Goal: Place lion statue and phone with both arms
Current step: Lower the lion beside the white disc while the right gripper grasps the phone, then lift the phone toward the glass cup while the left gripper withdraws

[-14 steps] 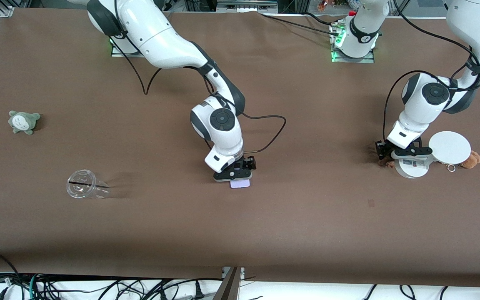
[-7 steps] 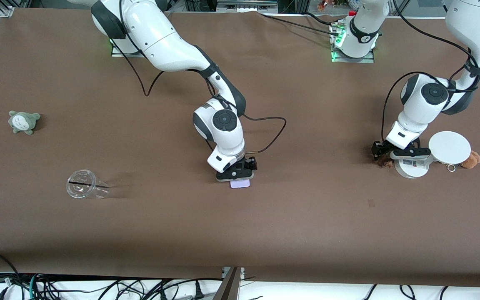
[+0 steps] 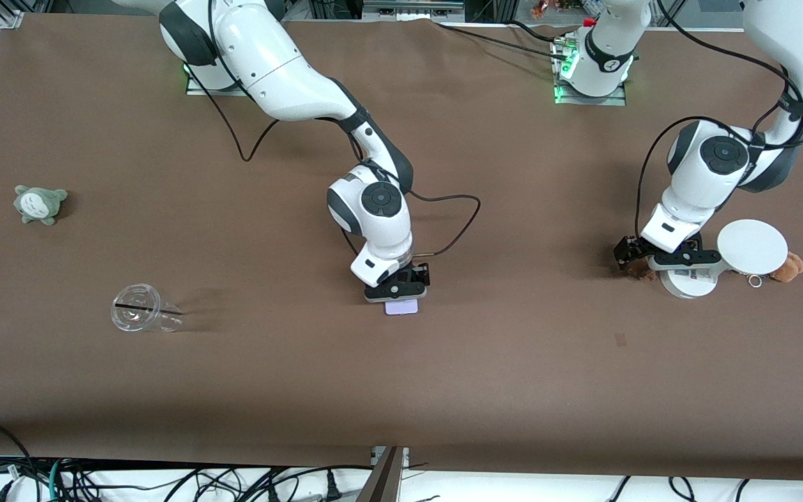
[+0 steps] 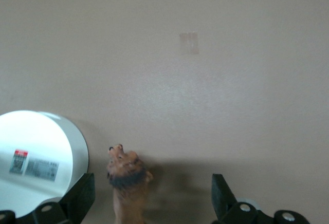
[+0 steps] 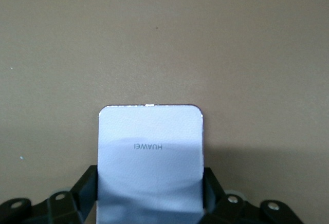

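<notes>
The lion statue [image 3: 637,270], small and reddish-brown with a dark mane band, stands on the brown table beside the base of a white stand. In the left wrist view the lion [image 4: 126,183] is between the fingers, closer to the one beside the stand. My left gripper [image 3: 652,263] [image 4: 153,203] is open wide around it and touches nothing. The pale lavender phone [image 3: 402,308] [image 5: 149,142] lies flat at the middle of the table. My right gripper [image 3: 394,296] [image 5: 150,193] is closing on its end, one finger at each long side.
A white round disc [image 3: 752,246] on a stand [image 4: 36,167] is right next to the left gripper, with an orange-brown plush [image 3: 788,266] beside it. A clear cup [image 3: 140,317] lies on its side and a grey-green plush [image 3: 39,203] sits toward the right arm's end.
The left gripper has shifted a little toward the right arm's end, away from the stand. The right arm's wrist has shifted slightly toward the left arm's end; the phone has stayed in place.
</notes>
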`<state>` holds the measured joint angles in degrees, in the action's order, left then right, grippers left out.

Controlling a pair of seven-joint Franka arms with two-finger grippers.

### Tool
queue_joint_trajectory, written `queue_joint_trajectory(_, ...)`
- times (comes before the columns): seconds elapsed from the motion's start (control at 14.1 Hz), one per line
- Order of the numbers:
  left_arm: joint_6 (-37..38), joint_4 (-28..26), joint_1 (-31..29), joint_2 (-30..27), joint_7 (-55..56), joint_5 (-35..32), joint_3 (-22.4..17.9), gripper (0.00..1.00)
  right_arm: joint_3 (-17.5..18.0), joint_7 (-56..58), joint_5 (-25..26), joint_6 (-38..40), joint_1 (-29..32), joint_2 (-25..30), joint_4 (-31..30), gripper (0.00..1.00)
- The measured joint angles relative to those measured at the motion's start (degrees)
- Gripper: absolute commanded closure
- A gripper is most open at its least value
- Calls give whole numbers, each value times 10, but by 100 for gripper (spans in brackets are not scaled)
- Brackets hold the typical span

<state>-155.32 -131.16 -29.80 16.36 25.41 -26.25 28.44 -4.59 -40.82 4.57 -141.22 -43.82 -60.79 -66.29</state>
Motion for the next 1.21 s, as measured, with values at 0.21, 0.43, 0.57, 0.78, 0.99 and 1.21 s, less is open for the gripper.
queue_joint_trajectory(0.21, 170, 76, 26, -41, 0, 103, 27, 0, -2, 6, 0, 0, 1, 0, 1, 53)
queue_joint_trajectory(0.43, 352, 189, 43, -69, -2, 178, 27, 0, -11, 32, 0, 31, 8, 3, 8, 53)
queue_joint_trajectory(0.57, 435, 257, 44, -74, -24, 201, 18, 0, -14, 71, 0, 78, 28, 21, 21, 53)
queue_joint_trajectory(0.78, 504, 323, 57, -78, -87, 252, -47, 0, -14, 157, -24, 155, 81, 73, 26, 53)
queue_joint_trajectory(0.99, 535, 360, 73, -89, -124, 268, -106, 0, -14, 240, -63, 207, 139, 115, 17, 52)
queue_joint_trajectory(1.21, 565, 384, 84, -102, -126, 268, -114, 0, -14, 265, -66, 210, 193, 130, -17, 50)
